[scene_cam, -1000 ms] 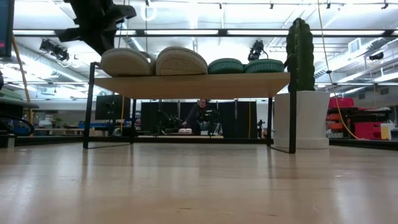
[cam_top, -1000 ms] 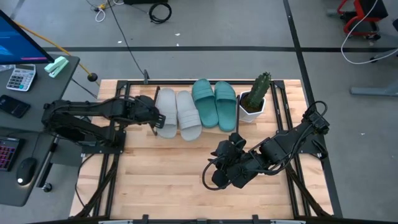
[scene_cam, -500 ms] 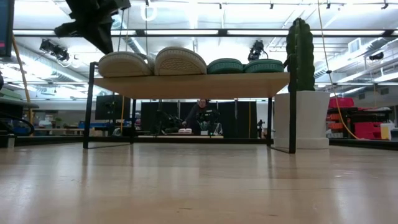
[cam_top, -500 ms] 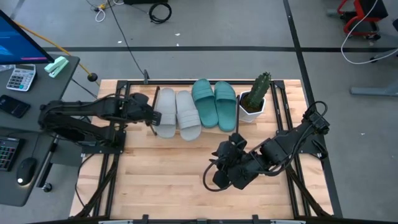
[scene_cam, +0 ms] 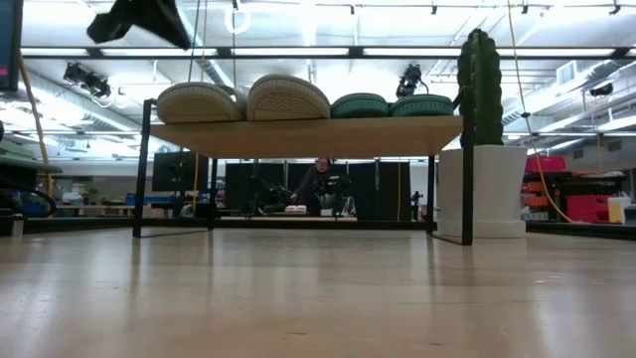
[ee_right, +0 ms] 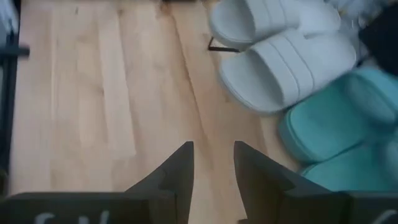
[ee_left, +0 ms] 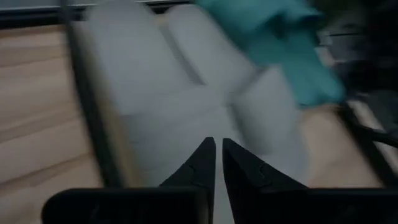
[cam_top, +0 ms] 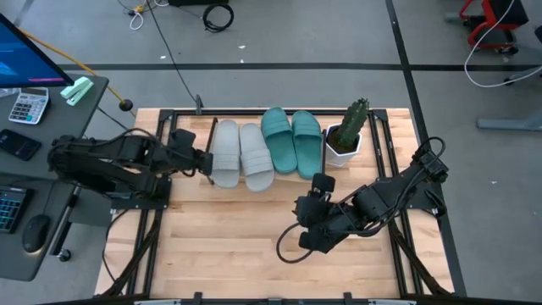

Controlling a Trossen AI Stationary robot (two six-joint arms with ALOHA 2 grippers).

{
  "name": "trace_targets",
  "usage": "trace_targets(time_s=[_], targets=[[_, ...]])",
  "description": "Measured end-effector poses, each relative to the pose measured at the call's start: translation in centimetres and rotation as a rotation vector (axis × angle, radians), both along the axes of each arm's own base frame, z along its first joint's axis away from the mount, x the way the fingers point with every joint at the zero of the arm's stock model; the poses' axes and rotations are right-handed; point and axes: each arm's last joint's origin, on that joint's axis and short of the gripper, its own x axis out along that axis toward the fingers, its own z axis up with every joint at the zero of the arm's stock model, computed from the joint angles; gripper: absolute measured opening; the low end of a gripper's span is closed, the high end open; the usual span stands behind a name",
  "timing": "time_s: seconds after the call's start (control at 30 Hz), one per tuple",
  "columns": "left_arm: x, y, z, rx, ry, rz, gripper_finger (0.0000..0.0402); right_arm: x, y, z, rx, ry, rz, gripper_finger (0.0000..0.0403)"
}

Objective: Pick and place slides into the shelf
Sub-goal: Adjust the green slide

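Bare maple-toned planking forms the tabletop (cam_top: 229, 246), and no sandal is seen lying on it in the high view. At about 5 o'clock from the table centre, the right gripper (cam_top: 315, 188) is parked over the open wood, apart from every object; its fingers (ee_right: 180, 171) are held a moderate gap apart with nothing between them.

Farther back, along the 12 o'clock edge, the shelf (scene_cam: 298, 134) is seen carrying all four slides in one row. The two grey slides (cam_top: 240, 152) occupy the 9 o'clock half of the row, touching each other, and the two teal slides (cam_top: 294, 140) are set just beside them toward 3 o'clock. A potted cactus (cam_top: 347, 131) stands on the tabletop at the 3 o'clock end of the shelf.

The left gripper (cam_top: 206, 161) is positioned at the 9 o'clock end of the shelf, just beside the outer grey slide. Its fingertips (ee_left: 202, 163) are parted only by a narrow slit, and nothing is gripped; whether the slide is touched cannot be told.

The task is judged to be essentially complete: four slides are placed, none is left to collect. Only withdrawal of the left arm is judged outstanding.
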Motion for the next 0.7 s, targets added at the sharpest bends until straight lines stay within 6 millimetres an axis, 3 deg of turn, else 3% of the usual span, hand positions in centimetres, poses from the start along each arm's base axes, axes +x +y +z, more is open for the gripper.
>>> trace_targets(time_s=[0.23,0.47,0.57,0.7], targets=[[0.7,-3.7,1.5,-0.023,-0.198,-0.216,0.0057,0.6,-1.1,-0.1,-0.050,0.087,0.125,0.0133],[0.0,-7.2,2.6,0.000,-0.315,-0.374,0.0082,1.4,-2.9,-0.2,-0.183,0.177,0.269,0.0148],[-0.3,-8.1,2.9,0.009,-0.345,-0.425,0.0091,1.8,-4.1,-1.2,-0.249,0.243,0.300,0.0157],[-0.6,-9.2,3.7,0.027,-0.424,-0.484,0.0099,2.4,-5.2,-4.0,-0.322,0.349,0.342,0.0167]])
